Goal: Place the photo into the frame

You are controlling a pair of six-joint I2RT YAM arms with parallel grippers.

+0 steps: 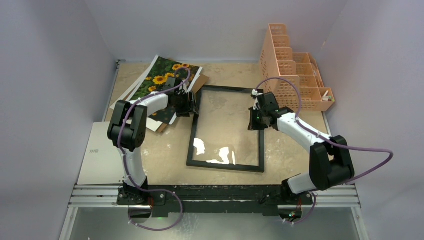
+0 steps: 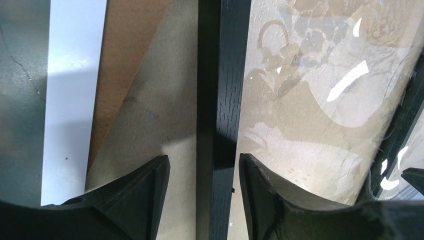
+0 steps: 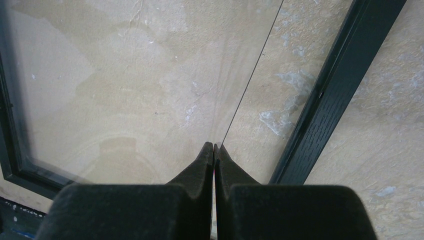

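Straddling the left bar of the thin black rectangular picture frame, left gripper jaws apart, unclamped; right gripper jaws pressed together above the glass.

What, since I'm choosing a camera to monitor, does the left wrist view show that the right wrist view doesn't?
Left wrist only: the left gripper, jaws open astride a rail of the frame, plus the brown board and a white sheet. Right wrist only: the right gripper, jaws shut at the thin edge of the glass pane. Both: the frame, its glass pane and the table.
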